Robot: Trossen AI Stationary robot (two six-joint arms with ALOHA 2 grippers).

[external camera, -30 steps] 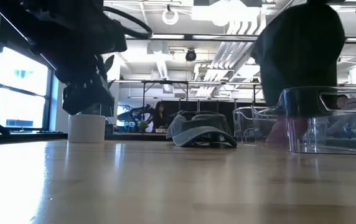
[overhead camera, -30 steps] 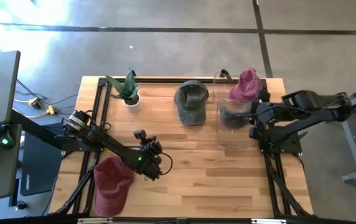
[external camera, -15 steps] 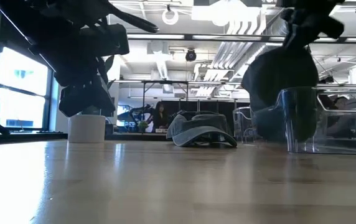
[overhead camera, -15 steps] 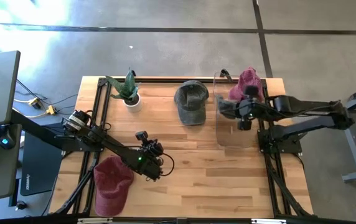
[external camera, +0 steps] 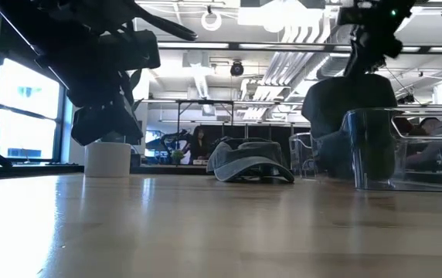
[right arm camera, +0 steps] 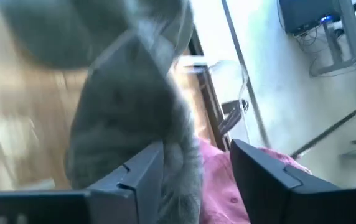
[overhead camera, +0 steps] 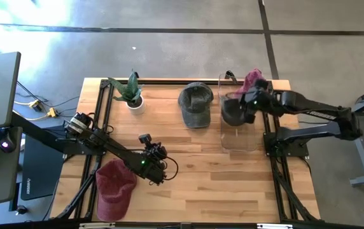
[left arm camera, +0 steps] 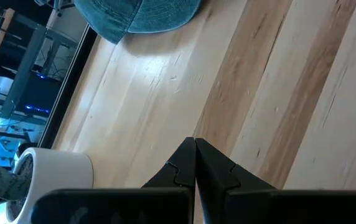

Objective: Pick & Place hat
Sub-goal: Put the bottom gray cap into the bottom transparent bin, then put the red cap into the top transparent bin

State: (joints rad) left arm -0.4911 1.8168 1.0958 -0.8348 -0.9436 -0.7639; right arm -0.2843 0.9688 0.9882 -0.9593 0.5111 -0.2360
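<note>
While the right hand [overhead camera: 251,107] hangs over the clear bin [overhead camera: 239,137] at the tabletop's [overhead camera: 195,172] right side, a dark grey hat [overhead camera: 233,111], just let go, drops from it into the bin's middle. In the right wrist view the fingers [right arm camera: 142,175] stand a little apart with the hat's cloth [right arm camera: 125,99] loose beyond them, so the hand has let go of it. The low view shows the hat [external camera: 349,116] partly inside the bin [external camera: 410,150], its top above the rim. A pink hat [overhead camera: 251,83] lies in the bin's far corner, just beyond the grey one.

Near the tabletop's front left the left hand [overhead camera: 157,166] waits above the wood, its fingers [left arm camera: 193,171] pressed together with nothing between them. A red hat [overhead camera: 114,187] lies just beside it, at the front left corner. A grey-green hat [overhead camera: 195,104] rests on the tabletop at the far middle, near the bin, and a potted plant [overhead camera: 130,92] stands at the far left.
</note>
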